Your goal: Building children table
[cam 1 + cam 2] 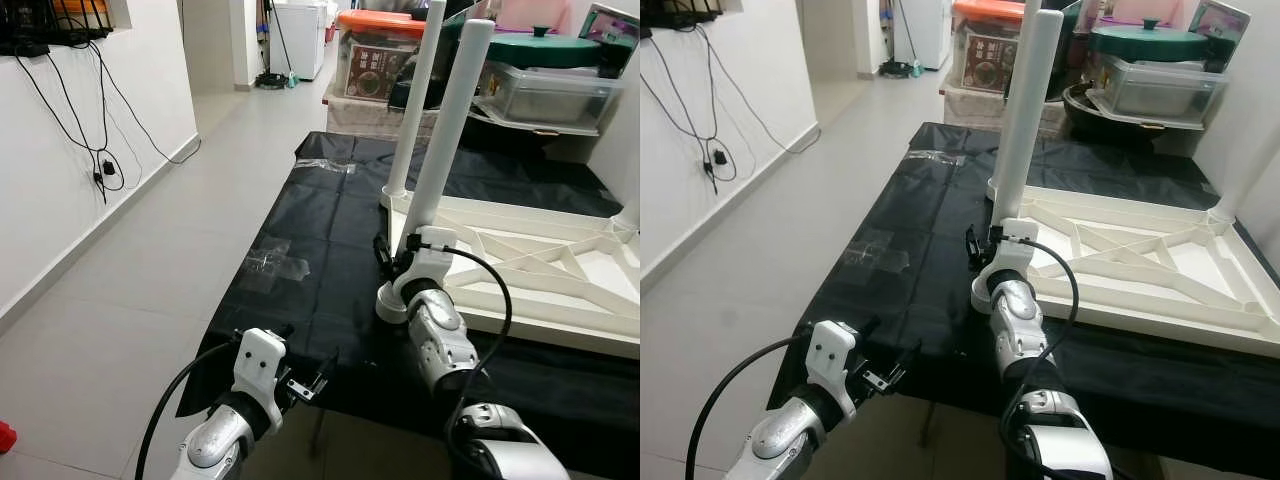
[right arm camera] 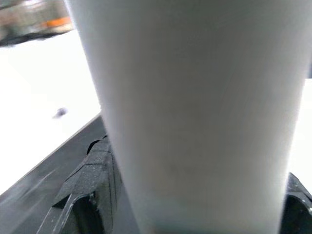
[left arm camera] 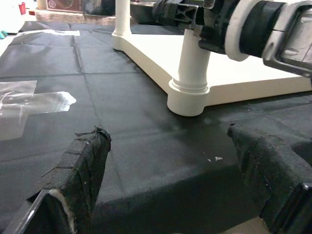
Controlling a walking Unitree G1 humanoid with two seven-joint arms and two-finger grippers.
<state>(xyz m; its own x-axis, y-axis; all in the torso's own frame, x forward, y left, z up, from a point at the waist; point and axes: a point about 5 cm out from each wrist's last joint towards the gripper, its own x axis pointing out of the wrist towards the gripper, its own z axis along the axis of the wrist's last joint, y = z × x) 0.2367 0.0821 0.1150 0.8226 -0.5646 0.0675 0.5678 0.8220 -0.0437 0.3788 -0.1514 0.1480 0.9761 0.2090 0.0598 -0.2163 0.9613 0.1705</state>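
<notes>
Nearest the robot, the left gripper (image 3: pixel 165 195) hangs at the near edge of the black sheet (image 1: pixel 320 230), its two taped fingers (image 3: pixel 83 170) spread wide with nothing between them. Just beyond it lie strips of clear tape on the sheet.

The right gripper (image 1: pixel 385 258) reaches to the near corner of the upturned white tabletop (image 1: pixel 540 270), where its fingers (image 2: pixel 92 170) sit on either side of the near table leg (image 1: pixel 450 130) standing upright in its socket; the leg blocks the wrist camera, so contact cannot be made out, though the jaws look open around it.

A second leg (image 1: pixel 418 100) stands behind it, its top cut off. Storage boxes (image 1: pixel 555 90) crowd the far end.
</notes>
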